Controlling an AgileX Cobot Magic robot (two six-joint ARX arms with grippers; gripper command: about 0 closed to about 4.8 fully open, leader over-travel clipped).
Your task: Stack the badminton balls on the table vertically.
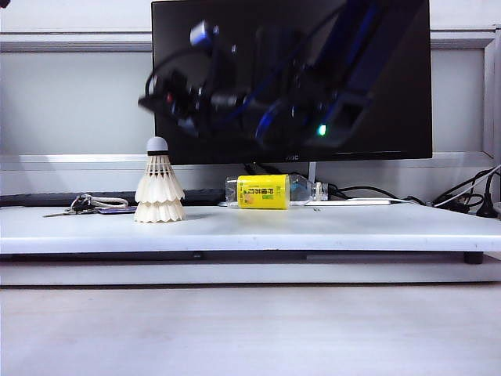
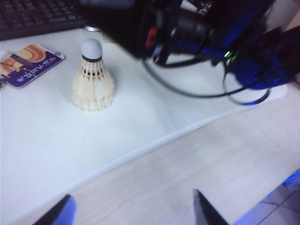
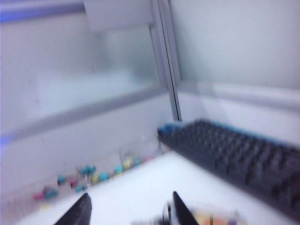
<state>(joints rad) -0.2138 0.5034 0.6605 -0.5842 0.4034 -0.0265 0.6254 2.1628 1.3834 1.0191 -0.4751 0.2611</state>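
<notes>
Two shuttlecocks are seen stacked upright, one nested on the other, at nine o'clock on the white desk. One yellow-labelled bottle is shown only in the exterior view. The left gripper is released, empty; the right gripper is parted, empty, above the stack.

Front of the table left bare for passage, stacked badminton balls standing at left, keys beside them, yellow-labelled bottle lying behind, right tool raised above.

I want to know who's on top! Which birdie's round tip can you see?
The upper shuttlecock: its rounded tip sticks up uncovered. The lower shuttlecock shows only its feather skirt; its tip hides inside the upper one.
</notes>
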